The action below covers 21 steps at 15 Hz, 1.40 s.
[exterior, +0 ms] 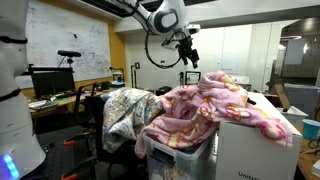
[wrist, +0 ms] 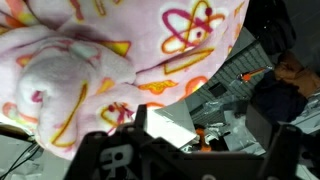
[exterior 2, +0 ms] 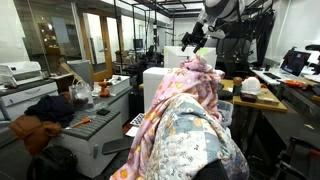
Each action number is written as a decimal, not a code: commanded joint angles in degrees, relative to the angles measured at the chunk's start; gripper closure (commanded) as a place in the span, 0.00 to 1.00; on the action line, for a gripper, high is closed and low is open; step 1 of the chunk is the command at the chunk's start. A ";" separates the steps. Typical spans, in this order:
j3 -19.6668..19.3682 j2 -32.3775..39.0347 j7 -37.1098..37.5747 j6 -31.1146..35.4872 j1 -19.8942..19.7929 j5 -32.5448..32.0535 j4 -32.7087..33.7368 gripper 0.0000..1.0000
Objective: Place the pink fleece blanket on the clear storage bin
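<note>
The pink fleece blanket (exterior: 212, 108) lies heaped over the top of the clear storage bin (exterior: 183, 160), hanging down its sides. It also shows in an exterior view (exterior 2: 192, 85) and fills the upper left of the wrist view (wrist: 110, 50). The bin's rim and front wall show below the blanket. My gripper (exterior: 188, 52) hangs in the air above the heap, apart from it, also seen in an exterior view (exterior 2: 196, 38). In the wrist view my gripper (wrist: 190, 150) is open with nothing between the fingers.
A grey-white patterned blanket (exterior: 125, 112) is draped beside the bin and shows close to the camera (exterior 2: 190, 150). A large opaque white box (exterior: 255, 150) stands against the bin. Desks with monitors (exterior: 52, 82) and a cluttered cabinet (exterior 2: 95, 115) surround the spot.
</note>
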 commanded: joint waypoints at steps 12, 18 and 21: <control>7.17 3.64 -8.75 -2.39 7.67 3.19 1.35 0.00; 10.72 12.28 -17.48 -6.75 9.35 1.35 8.73 0.00; 10.55 14.93 -20.80 -8.96 9.86 -1.04 11.34 0.00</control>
